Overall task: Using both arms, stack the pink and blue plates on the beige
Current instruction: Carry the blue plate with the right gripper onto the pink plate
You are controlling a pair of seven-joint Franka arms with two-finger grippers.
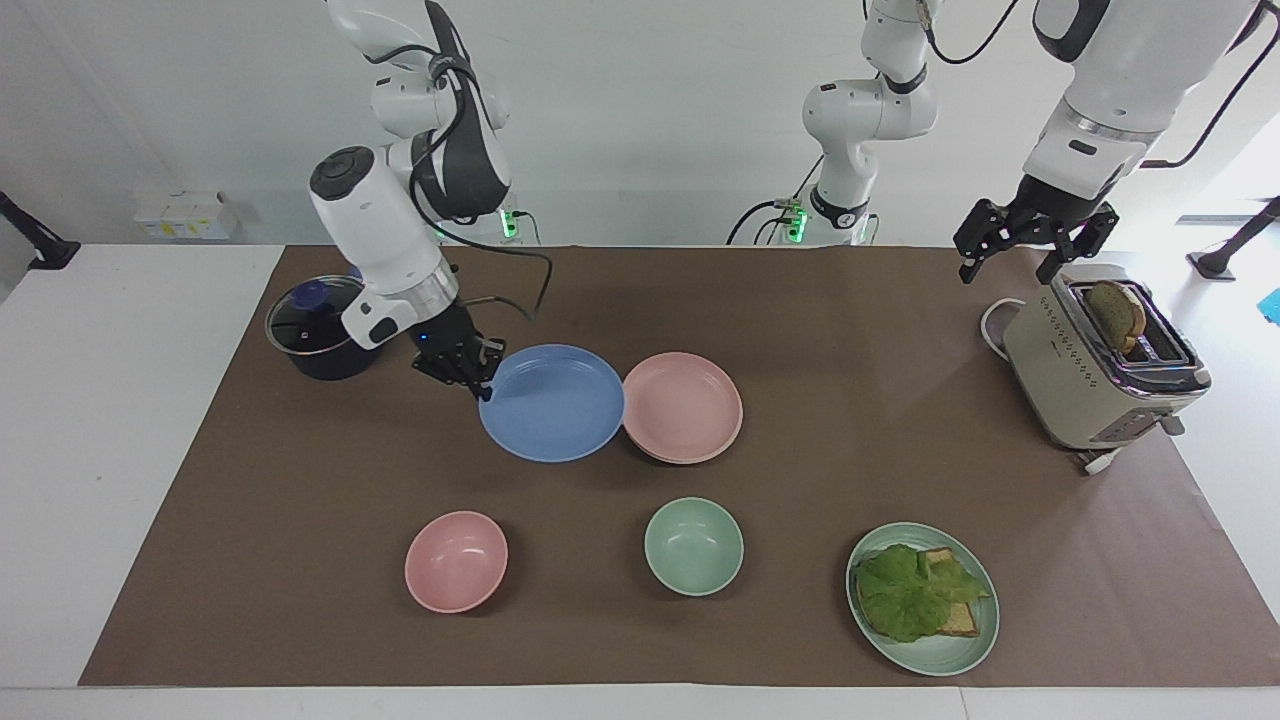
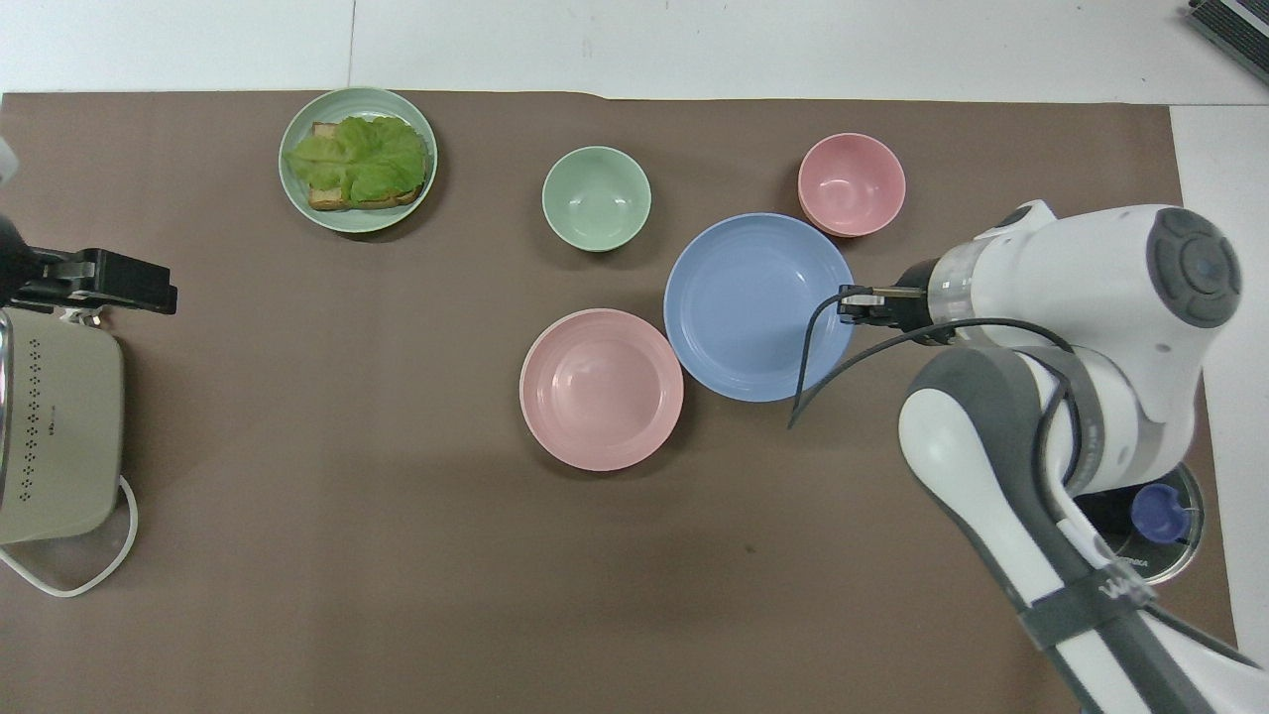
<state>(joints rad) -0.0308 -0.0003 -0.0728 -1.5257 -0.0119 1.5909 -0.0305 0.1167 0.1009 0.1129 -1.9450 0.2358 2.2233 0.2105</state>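
Note:
My right gripper [image 1: 482, 380] is shut on the rim of the blue plate [image 1: 552, 403] and holds it in the air, roughly level. The plate's free edge reaches the rim of the pink plate [image 1: 682, 405], which lies flat at the middle of the mat. From overhead the blue plate [image 2: 758, 307] hangs between the pink plate [image 2: 602, 389] and a pink bowl, with the right gripper [image 2: 848, 302] at its edge. My left gripper [image 1: 1008, 272] hangs open beside the toaster and holds nothing. The beige plate is hidden or out of view.
A toaster [image 1: 1100, 360] with a bread slice stands at the left arm's end. A green plate [image 1: 922, 598] with lettuce on toast, a mint bowl [image 1: 693, 546] and a pink bowl [image 1: 456, 561] lie farther from the robots. A lidded dark pot [image 1: 315, 330] sits at the right arm's end.

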